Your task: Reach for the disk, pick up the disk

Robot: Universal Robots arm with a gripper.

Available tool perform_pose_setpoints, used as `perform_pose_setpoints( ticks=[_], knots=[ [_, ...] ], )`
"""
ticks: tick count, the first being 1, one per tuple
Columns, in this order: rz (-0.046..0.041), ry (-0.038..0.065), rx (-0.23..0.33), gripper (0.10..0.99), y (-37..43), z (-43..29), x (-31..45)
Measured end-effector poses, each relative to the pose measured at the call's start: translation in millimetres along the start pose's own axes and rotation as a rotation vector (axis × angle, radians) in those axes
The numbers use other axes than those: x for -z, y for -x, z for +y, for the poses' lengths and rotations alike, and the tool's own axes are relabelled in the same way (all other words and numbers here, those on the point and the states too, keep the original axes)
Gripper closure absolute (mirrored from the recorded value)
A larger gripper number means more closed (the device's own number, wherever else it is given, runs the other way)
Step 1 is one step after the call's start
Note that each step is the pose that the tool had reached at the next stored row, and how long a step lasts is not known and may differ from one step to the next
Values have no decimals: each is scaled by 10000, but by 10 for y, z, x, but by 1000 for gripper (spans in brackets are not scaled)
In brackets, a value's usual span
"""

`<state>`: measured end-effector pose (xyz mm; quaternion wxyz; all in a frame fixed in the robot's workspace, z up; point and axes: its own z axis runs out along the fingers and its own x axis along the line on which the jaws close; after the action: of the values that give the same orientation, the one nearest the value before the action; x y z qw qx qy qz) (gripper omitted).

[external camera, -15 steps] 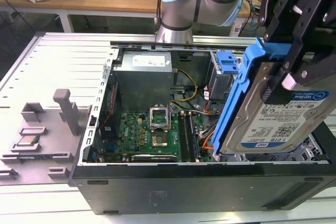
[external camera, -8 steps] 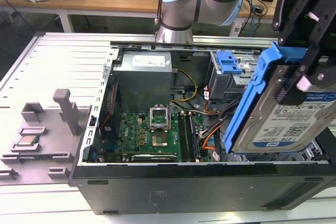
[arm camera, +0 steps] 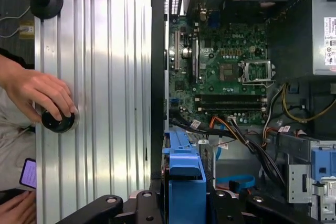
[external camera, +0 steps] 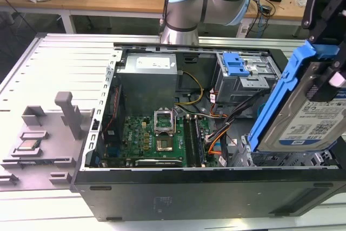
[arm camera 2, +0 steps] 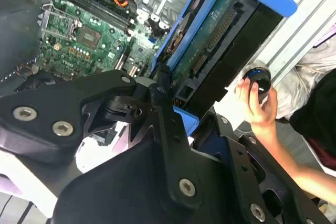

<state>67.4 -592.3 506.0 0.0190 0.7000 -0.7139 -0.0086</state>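
Note:
The disk (external camera: 313, 120), a silver drive with a white-and-blue label in a blue plastic bracket, hangs tilted above the right end of the open computer case (external camera: 189, 187) at the exterior view's right. My gripper (external camera: 328, 82) is shut on its upper part, black fingers on both sides. The second wrist view looks along the disk's (arm camera 2: 220, 35) connector edge and shows my gripper (arm camera 2: 184, 103) clamped on the bracket. In the first wrist view the blue bracket end of the disk (arm camera: 184, 169) sits between my gripper's (arm camera: 184, 205) black links, over the case's edge.
Inside the case lie the motherboard (external camera: 157, 133), orange and black cables (external camera: 216, 133) and a drive cage with a blue latch (external camera: 236, 64). A grey fixture holding a small chip (external camera: 30, 145) stands on the exterior view's left. A person's hand (arm camera: 39, 90) rests on a black knob (arm camera: 58, 121) beside the case.

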Motion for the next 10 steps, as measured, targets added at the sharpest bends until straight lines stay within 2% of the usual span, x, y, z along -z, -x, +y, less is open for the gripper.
perform_pose_setpoints(
  ticks=[10],
  knots=[
    [43,-1,-2,722,78,-202,-15]
  ],
)
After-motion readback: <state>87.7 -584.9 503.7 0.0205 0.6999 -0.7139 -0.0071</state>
